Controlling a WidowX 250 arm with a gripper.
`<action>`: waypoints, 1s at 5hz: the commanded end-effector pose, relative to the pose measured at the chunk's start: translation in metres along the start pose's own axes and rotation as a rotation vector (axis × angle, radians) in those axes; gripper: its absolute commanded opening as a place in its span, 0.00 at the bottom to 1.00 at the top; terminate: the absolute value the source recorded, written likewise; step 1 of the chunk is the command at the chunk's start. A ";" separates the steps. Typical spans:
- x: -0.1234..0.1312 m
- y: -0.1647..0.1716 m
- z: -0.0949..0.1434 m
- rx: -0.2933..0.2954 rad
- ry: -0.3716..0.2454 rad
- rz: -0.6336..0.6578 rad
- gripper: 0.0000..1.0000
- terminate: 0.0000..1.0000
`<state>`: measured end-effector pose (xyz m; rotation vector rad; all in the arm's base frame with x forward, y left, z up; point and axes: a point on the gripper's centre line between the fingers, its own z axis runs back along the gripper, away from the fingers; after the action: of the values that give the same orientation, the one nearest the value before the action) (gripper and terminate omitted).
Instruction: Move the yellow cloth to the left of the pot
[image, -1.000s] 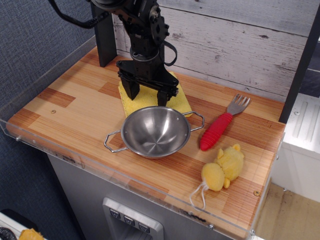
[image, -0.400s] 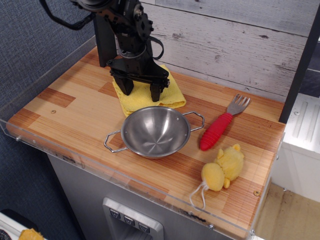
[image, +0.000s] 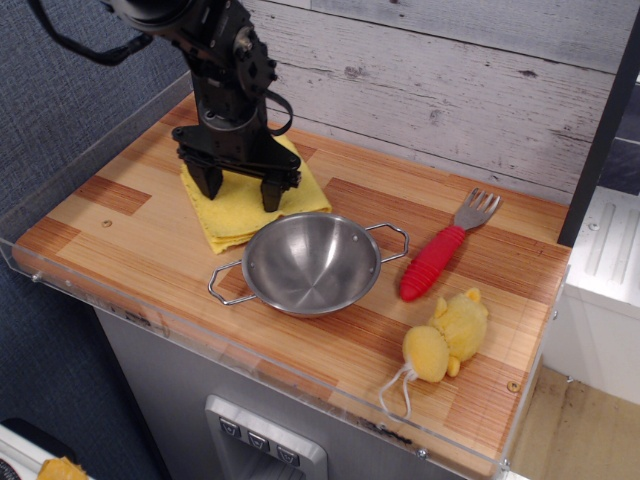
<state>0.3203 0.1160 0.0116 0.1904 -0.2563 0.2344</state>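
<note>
The yellow cloth (image: 238, 212) lies flat on the wooden counter, at the back left of the pot (image: 311, 263), with its right edge close to the pot's rim. The pot is a shallow shiny steel bowl with two wire loop handles, standing near the front middle. My black gripper (image: 241, 187) stands upright on the cloth. Its two fingers are spread apart, with their tips (image: 271, 194) down on the yellow fabric. Part of the cloth is hidden under the gripper.
A fork with a red handle (image: 436, 258) lies right of the pot. A small yellow plush toy with a white string (image: 444, 337) sits at the front right. A clear acrylic rim (image: 90, 290) borders the counter, and a plank wall stands behind.
My gripper has moved left along the counter and the yellow cloth has come with it, from behind the pot to its back left. The pot, fork and toy have not moved.
</note>
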 end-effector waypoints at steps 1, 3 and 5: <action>-0.024 0.037 0.008 0.059 -0.011 0.079 1.00 0.00; -0.060 0.077 0.005 0.064 0.047 0.270 1.00 0.00; -0.069 0.077 -0.001 0.055 0.070 0.274 1.00 0.00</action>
<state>0.2480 0.1760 0.0088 0.1956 -0.2364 0.5232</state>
